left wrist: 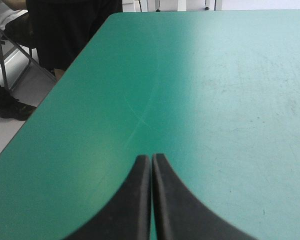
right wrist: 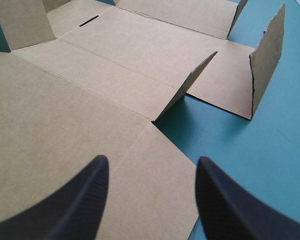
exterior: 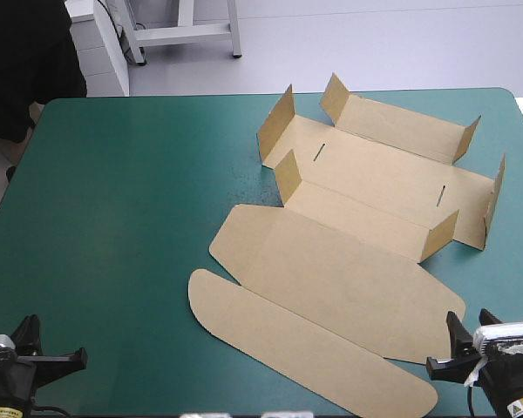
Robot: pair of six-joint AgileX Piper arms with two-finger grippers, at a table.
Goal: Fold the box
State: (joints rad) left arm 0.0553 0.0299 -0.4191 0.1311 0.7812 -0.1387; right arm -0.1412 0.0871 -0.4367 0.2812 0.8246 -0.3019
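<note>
**Box lies flat; right gripper poised at its near corner**

The box (exterior: 357,226) is a cut sheet on the table (exterior: 131,192). In the high view it fills the half from centre toward 3 o'clock, and its rounded tongue (exterior: 305,348) runs down toward 6. Only the end walls and the short flaps at the tray's corners stand up and the long walls lie down, so the folding looks barely begun.

The right gripper (right wrist: 151,160), at 5 o'clock, hovers with fingers about half open over the near right corner of the lid panel (right wrist: 65,140). It is probably placed there to take that edge or to reach the flap (right wrist: 187,90) just ahead, at its 1 o'clock.

The left gripper (left wrist: 151,159) sits at 7 o'clock with its fingers pressed together into one point. Only bare table lies ahead of it and the box is well apart, so I judge it parked out of the way.

The raised flap and the end wall (right wrist: 267,60) beyond it stand in the right gripper's path and could catch a finger. Nothing else shows between that gripper and the board.
</note>
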